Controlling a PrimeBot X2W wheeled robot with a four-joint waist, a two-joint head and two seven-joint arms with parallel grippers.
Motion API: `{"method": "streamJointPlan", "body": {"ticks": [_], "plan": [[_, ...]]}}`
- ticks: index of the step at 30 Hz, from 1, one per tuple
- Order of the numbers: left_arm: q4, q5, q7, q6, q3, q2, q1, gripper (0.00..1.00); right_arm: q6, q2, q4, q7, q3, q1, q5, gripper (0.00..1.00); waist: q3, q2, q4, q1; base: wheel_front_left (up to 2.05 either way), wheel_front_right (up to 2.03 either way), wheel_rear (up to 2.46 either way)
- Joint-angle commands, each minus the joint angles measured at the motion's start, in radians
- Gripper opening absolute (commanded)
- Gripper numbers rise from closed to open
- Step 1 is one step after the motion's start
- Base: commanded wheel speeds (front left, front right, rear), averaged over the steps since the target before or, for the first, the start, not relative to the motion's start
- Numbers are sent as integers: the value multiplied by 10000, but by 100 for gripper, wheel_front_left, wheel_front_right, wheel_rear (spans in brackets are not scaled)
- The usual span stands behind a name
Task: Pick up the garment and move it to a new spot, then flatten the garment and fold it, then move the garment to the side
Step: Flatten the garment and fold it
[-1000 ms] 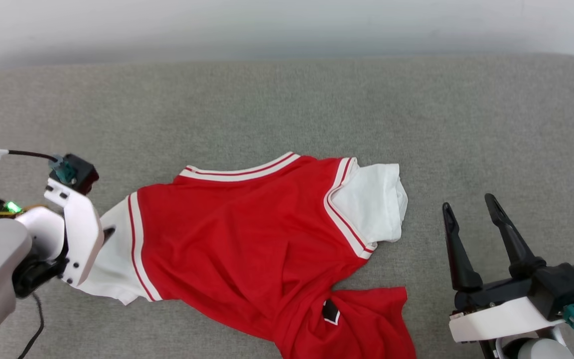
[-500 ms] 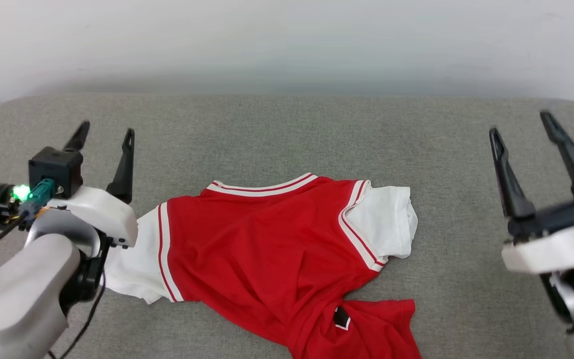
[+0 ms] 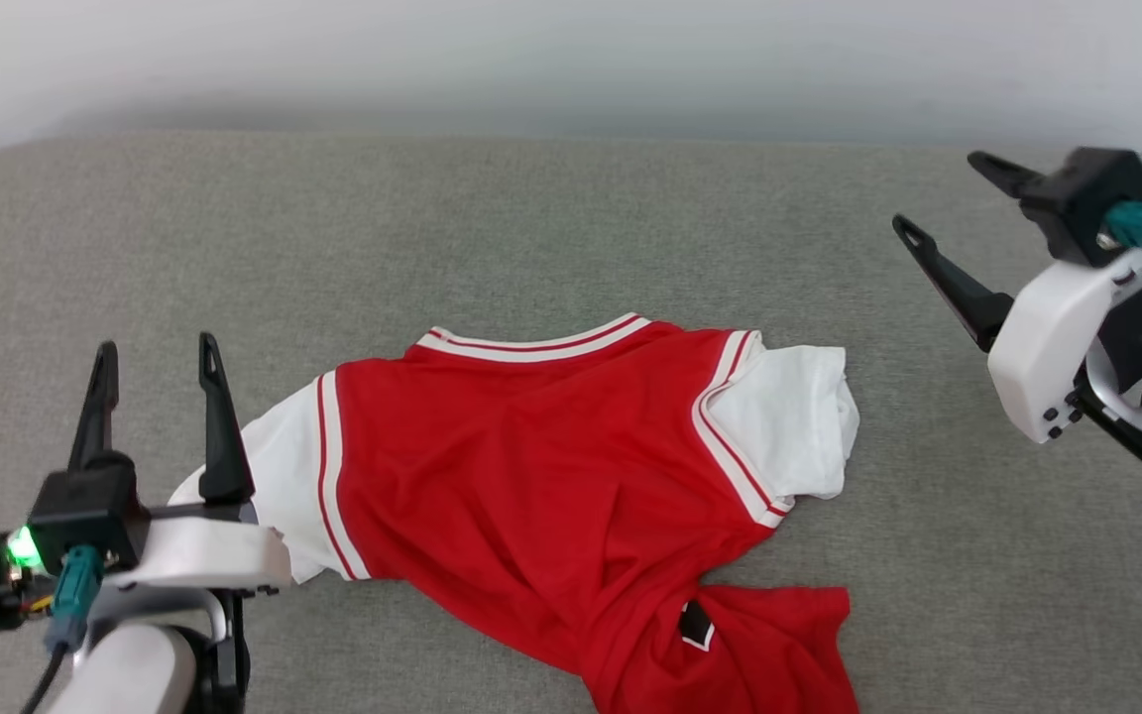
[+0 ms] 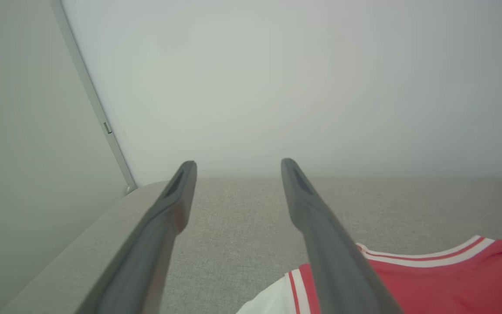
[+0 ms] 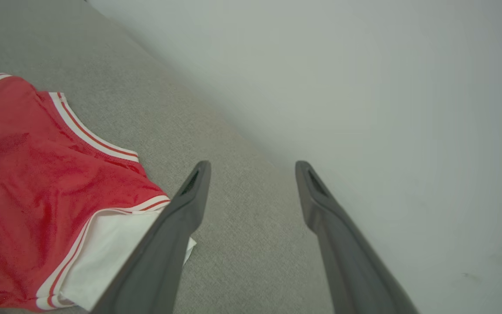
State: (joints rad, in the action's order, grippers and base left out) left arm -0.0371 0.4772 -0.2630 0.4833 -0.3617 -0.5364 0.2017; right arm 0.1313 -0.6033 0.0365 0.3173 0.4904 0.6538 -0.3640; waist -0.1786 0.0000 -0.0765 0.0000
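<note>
The left gripper [image 3: 157, 345] gapes wide and empty, its pale mount hiding the edge of the garment's [image 3: 531, 466] near white sleeve [image 3: 274, 476]. The red shirt lies rumpled on the grey cushion [image 3: 531, 218] to its right, hem cut off at the head view's bottom edge, print folded away but for a black patch [image 3: 695, 625]. Farther off, the right gripper [image 3: 938, 190], equally spread and empty, hangs apart from the other sleeve [image 5: 107, 257], whose doubled-over edge the right wrist view brings out.

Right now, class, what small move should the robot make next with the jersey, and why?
Probably bring the open right gripper down to the right-hand white sleeve: the garment lies mostly spread, but that corner is folded over, not yet flat.
</note>
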Motion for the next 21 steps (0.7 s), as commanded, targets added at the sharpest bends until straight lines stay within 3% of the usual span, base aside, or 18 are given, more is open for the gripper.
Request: {"method": "streamJointPlan", "body": {"ticks": [1,11,16,21], "plan": [[-94,-315,-23,-123,368,368,-345,100,-10,-347,168,636,567,503,-444,100,-183,0,-139,0,0,0,0],[-60,-1835,-25,-1434,1941,2460,-999,100,-10,-1923,708,4502,4510,2929,-3318,100,-1025,0,-665,0,0,0,0],[2,-2464,-24,-2187,2383,3254,-716,100,-10,-2083,1104,5102,5831,3763,-4045,100,-1613,0,-982,0,0,0,0],[76,-2962,-24,-2816,2683,3924,-384,100,-11,-1846,1780,4764,6672,4097,-4416,100,-2119,0,-1311,0,0,0,0]]}}
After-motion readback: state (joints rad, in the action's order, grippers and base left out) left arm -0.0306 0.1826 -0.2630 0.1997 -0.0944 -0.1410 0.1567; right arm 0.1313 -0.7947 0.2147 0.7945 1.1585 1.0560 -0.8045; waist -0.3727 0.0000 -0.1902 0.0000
